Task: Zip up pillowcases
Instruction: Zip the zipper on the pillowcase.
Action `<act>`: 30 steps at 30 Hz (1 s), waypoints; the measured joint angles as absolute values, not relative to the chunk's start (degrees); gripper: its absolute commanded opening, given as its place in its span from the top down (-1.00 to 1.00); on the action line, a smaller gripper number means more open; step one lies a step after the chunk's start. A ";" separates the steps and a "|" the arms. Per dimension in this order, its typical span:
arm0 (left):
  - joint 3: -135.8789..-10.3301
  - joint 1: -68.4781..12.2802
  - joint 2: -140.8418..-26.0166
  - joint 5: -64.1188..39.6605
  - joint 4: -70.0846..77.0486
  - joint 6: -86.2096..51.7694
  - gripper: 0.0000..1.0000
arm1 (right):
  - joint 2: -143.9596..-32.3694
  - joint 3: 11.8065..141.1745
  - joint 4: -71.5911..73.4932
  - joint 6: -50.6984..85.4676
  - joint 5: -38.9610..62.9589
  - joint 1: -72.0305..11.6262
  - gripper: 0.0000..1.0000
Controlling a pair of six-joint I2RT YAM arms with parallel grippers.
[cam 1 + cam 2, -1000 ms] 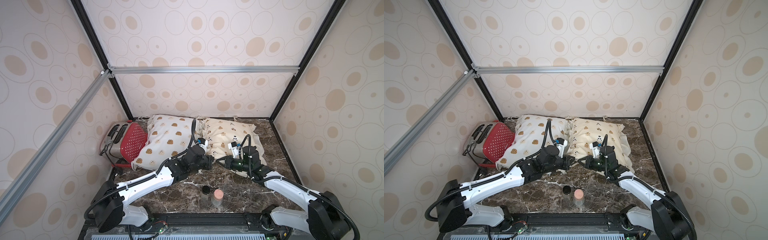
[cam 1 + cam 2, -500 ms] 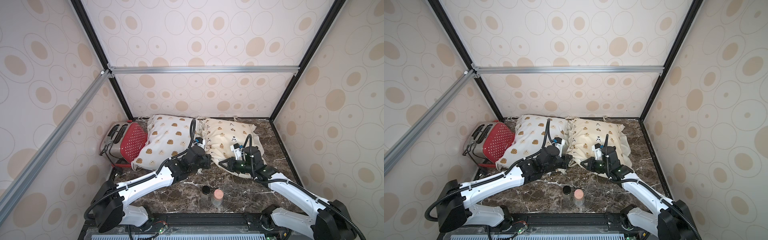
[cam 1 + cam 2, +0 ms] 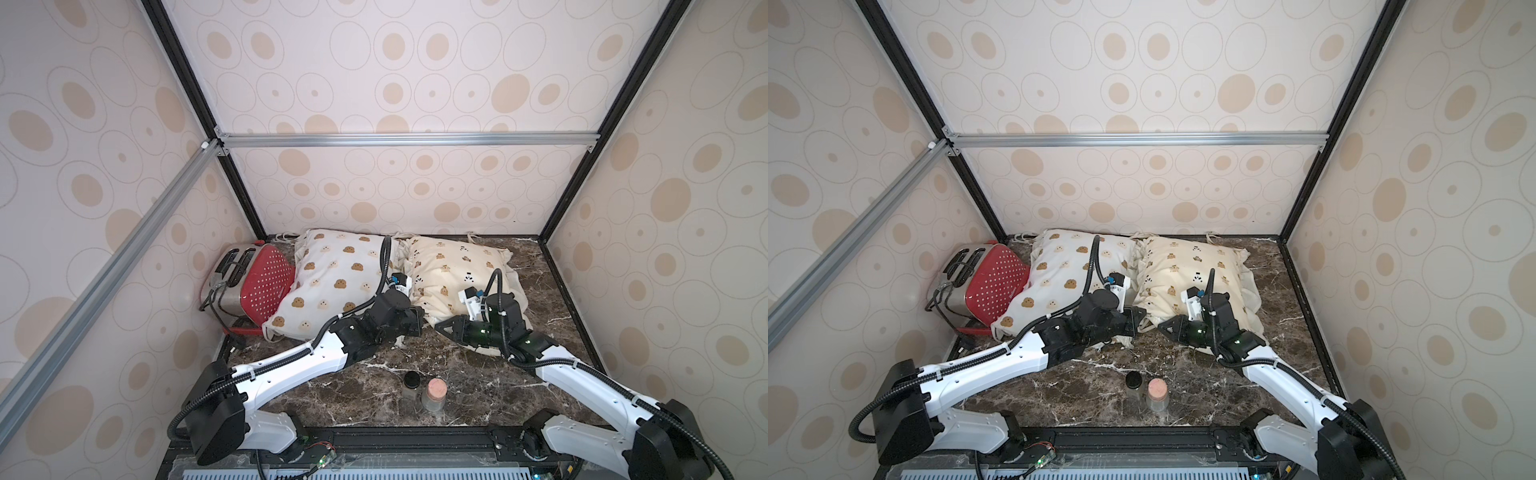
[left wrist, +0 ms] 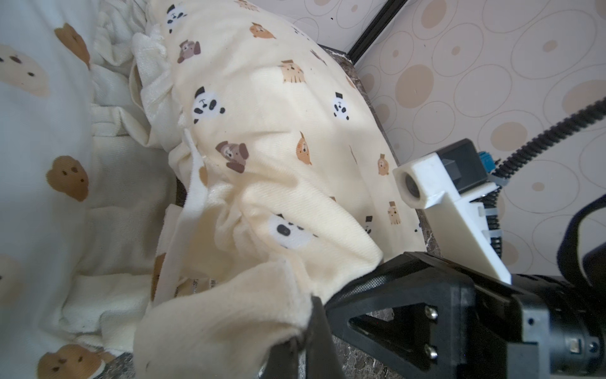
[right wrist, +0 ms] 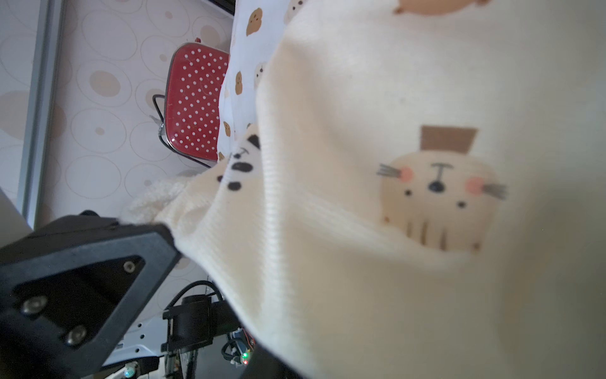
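Left gripper (image 4: pixel 300 347) clamps tight on the cream pillowcase (image 3: pixel 453 266) by its ruffled corner. Right gripper (image 3: pixel 444 328) sits alongside (fabric hides its jaws, can't tell).

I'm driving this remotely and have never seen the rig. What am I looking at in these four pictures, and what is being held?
Two white-and-black robot arms work on a dark marble table. Both top views look down from overhead; the other two come from cameras on each wrist. At the back lie a white bear-head pillowcase and a cream-yellow pillowcase with small animals, beside a red polka-dot toaster. Two small glass jars stand near the front. The left tool is shut on the cream-yellow pillowcase's ruffled corner. The right tool sits against the same edge; whether it grips is unclear.
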State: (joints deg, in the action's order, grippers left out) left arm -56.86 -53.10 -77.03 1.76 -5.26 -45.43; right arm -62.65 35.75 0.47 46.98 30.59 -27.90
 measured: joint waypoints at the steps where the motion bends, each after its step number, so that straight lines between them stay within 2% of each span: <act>1: -56.90 -53.10 -77.03 1.48 -5.30 -45.43 1.00 | -62.67 35.75 1.50 46.94 30.79 -27.79 0.36; 6: -57.65 -53.10 -77.03 0.19 -5.69 -45.39 1.00 | -62.65 35.33 6.35 46.92 31.24 -27.62 0.19; 16: -59.24 -53.10 -77.03 -1.21 -8.08 -45.34 1.00 | -62.54 31.94 10.87 47.24 31.27 -26.87 0.06; 26: -60.66 -53.10 -77.10 -4.08 -8.67 -45.63 1.00 | -65.87 30.50 19.86 49.93 33.01 -26.59 -0.01; 30: -60.90 -53.10 -77.10 -4.58 -8.69 -45.80 1.00 | -68.49 30.50 24.25 51.35 34.52 -26.57 0.05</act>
